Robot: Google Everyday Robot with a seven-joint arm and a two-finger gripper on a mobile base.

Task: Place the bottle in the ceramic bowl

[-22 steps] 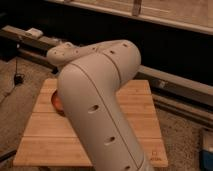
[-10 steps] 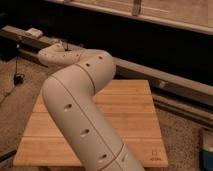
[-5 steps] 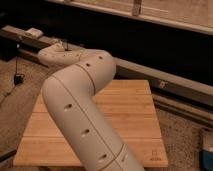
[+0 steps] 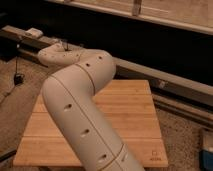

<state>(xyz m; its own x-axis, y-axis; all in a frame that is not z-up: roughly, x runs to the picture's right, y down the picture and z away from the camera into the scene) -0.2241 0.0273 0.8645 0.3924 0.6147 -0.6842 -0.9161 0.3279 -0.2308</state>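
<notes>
White arm (image 4: 80, 110) bent left — gripper unseen.

No text, label or number can be read. A small dark square mark (image 4: 153, 159) sits near the wooden worktop's (image 4: 130, 115) front right corner, its content illegible. The gripper is out of sight.

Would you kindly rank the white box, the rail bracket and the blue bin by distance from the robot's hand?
The hand is hidden behind the wrist, upper left.
1. White box, just behind the wrist.
2. Rail bracket, right.
3. Blue bin, far lower right.
</notes>
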